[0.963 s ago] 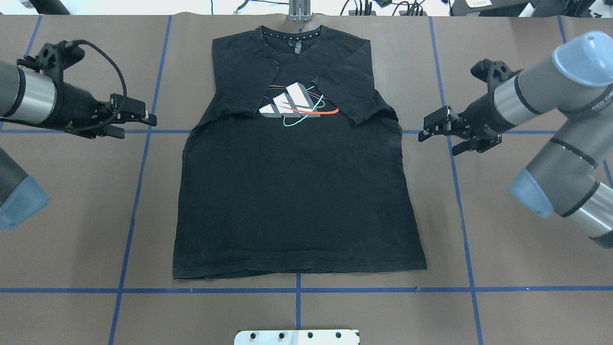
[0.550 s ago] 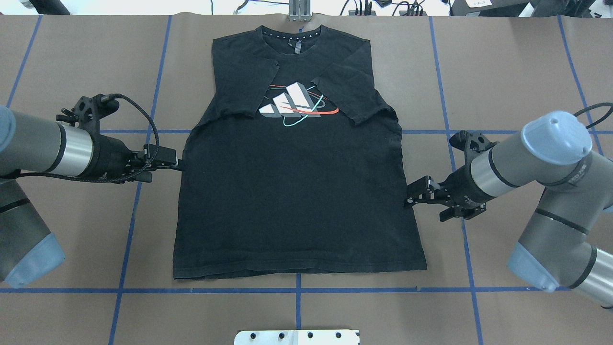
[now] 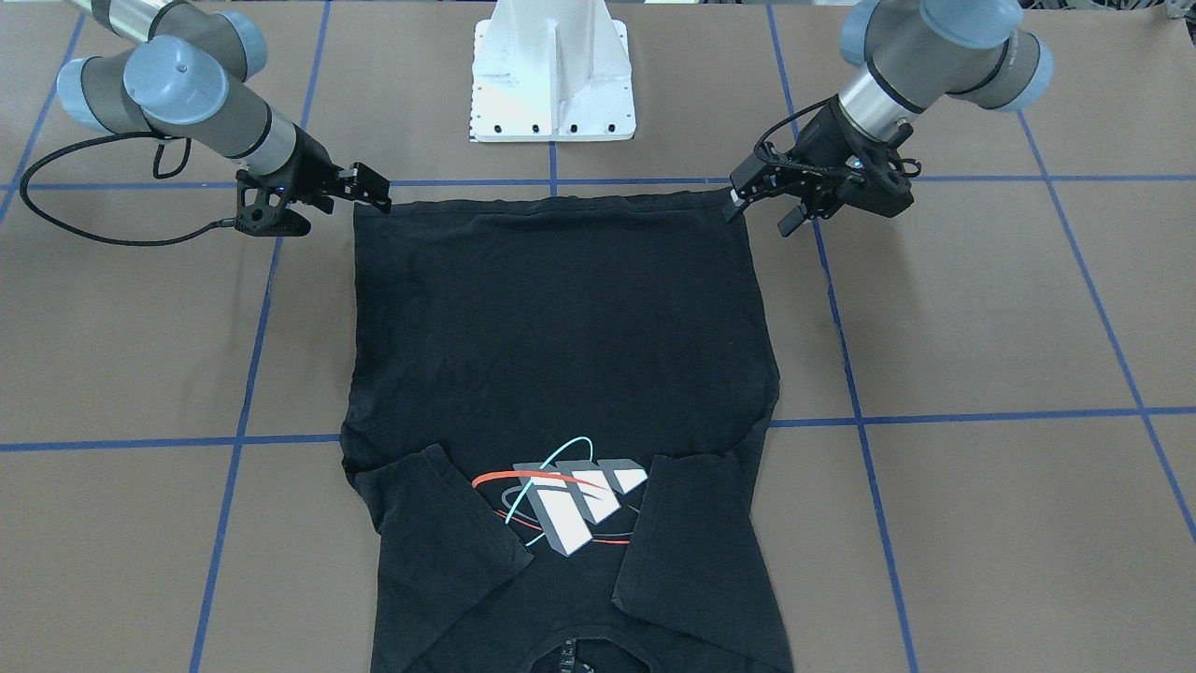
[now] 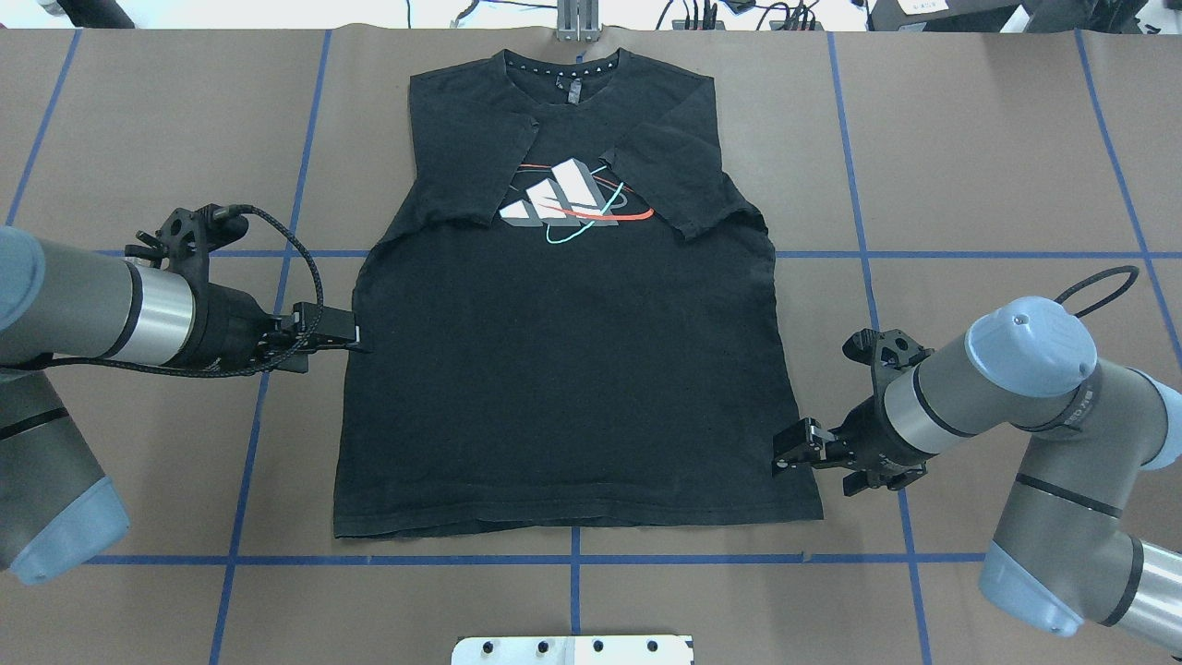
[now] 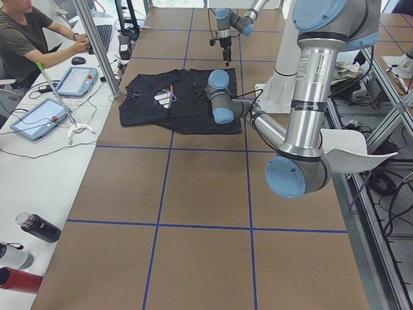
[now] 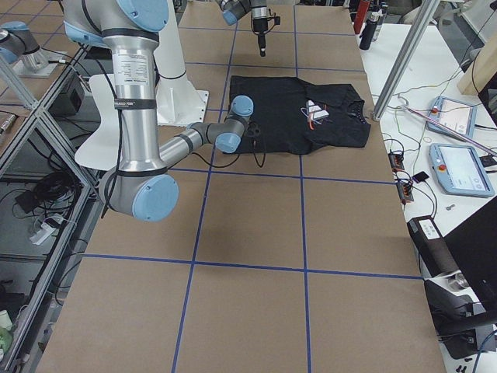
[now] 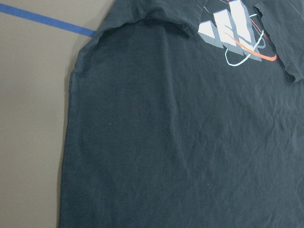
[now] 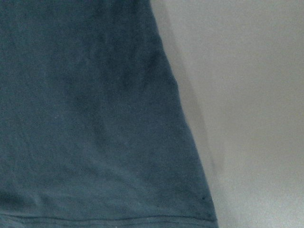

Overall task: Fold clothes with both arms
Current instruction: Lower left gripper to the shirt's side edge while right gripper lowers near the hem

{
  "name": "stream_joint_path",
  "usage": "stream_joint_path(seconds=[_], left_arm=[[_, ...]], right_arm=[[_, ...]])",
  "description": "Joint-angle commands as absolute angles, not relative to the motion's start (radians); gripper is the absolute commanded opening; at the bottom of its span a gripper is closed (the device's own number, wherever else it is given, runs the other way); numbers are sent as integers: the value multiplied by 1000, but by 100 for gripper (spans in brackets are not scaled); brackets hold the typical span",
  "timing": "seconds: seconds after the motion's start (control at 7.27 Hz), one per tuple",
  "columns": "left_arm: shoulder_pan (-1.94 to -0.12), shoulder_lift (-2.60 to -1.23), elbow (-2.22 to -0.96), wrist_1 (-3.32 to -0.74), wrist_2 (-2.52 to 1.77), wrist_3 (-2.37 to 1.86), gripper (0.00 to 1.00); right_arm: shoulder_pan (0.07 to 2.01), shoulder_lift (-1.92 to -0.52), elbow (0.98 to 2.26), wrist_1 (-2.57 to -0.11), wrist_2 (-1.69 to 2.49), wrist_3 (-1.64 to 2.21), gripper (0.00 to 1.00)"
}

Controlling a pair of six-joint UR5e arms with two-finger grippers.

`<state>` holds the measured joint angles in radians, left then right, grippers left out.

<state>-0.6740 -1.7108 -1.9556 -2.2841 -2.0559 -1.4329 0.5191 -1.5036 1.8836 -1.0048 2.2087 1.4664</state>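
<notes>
The black T-shirt lies flat on the brown table, logo up, both sleeves folded in over the chest, collar at the far edge. My left gripper hovers open at the shirt's left side edge, about mid-length; its wrist view looks down on the shirt from some height. My right gripper is open and low at the right side edge just above the hem corner. In the front view the left gripper and right gripper flank the hem. Neither holds cloth.
The white base pedestal stands at the near table edge, just past the hem. Blue tape lines grid the table. A metal post stands by the collar. An operator sits at a side desk with tablets.
Both arms have swung in and moved down the shirt's sides toward the hem. The right gripper went furthest, from beside the sleeve to near the hem corner. The shirt has not moved.
</notes>
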Motion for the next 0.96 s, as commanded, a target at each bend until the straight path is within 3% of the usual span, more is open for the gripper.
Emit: stream_joint_path(seconds=[0.0, 0.28, 0.83], left_arm=[[-673, -1710, -1956, -2284, -2054, -1433, 100], [-673, -1710, -1954, -2284, -2054, -1431, 100], [-673, -1710, -1953, -2284, -2054, -1430, 100]], right_arm=[[485, -1505, 1872, -1005, 2203, 1465, 99], [476, -1500, 1852, -1006, 2203, 1466, 98], [471, -1494, 1842, -1011, 2197, 1468, 73]])
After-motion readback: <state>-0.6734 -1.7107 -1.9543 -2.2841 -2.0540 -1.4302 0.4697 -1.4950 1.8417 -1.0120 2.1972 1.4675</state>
